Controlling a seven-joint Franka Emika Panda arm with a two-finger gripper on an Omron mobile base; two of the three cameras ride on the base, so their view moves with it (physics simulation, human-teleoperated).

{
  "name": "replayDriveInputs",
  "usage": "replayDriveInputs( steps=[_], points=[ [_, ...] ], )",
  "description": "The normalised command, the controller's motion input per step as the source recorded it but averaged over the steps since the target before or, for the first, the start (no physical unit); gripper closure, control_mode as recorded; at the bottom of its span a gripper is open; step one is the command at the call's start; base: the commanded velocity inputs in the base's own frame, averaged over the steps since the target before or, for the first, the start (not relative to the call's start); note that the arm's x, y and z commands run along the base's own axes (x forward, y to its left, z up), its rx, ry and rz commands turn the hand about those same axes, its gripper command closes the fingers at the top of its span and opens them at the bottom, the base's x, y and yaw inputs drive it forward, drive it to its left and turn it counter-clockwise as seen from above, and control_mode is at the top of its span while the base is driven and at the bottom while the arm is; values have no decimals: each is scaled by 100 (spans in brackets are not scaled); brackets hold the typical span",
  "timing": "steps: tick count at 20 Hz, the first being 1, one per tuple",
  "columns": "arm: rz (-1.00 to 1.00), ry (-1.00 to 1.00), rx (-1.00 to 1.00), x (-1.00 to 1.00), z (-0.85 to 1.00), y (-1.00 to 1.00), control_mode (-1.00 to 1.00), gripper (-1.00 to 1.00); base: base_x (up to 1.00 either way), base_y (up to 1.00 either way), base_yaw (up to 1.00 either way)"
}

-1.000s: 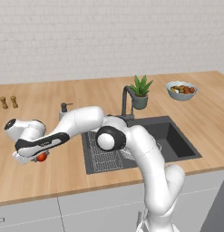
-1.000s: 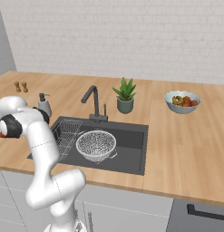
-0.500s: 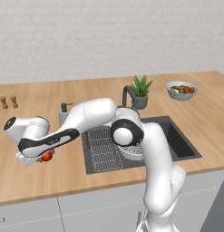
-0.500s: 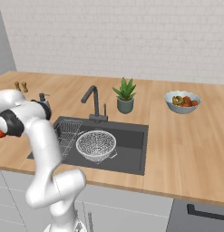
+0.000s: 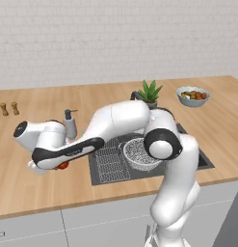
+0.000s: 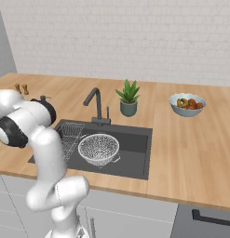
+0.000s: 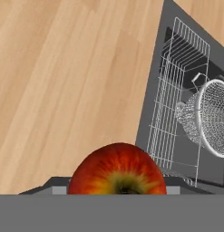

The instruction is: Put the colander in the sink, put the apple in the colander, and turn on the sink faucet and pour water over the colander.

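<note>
My gripper (image 5: 60, 165) is shut on the small red apple (image 5: 63, 165), just above the wooden counter left of the sink (image 5: 104, 176). In the hand view the apple (image 7: 117, 170) sits between the dark fingertips (image 7: 53, 185), with the sink (image 7: 152, 90) off to the right. The silvery mesh colander (image 5: 138, 154) rests in the basin beside the wire rack (image 5: 108, 159); it also shows from the right as the colander (image 6: 98, 148) and by the hand as the colander (image 7: 215, 115). The dark faucet (image 6: 95, 104) stands behind the sink (image 6: 132, 153), with no water running.
A soap dispenser (image 5: 70, 125) stands at the sink's back left corner. A potted plant (image 6: 128, 98) and a grey fruit bowl (image 6: 187, 103) sit further right. Two small shakers (image 5: 8, 108) are at the far left. My own arm arches over the sink's left half.
The hand has carried the apple to the right across the counter, closer to the sink's left edge. The colander has not moved.
</note>
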Motion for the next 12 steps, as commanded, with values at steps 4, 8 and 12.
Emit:
replayDriveInputs(
  steps=[4, 8, 12],
  points=[
    [0, -4, 0, -23, 44, -78, -100, 100, 0, 0, 0],
    [0, 0, 0, -20, 43, -78, -100, 100, 0, 0, 0],
    [0, 0, 0, -21, 41, -76, -100, 100, 0, 0, 0]
  ],
)
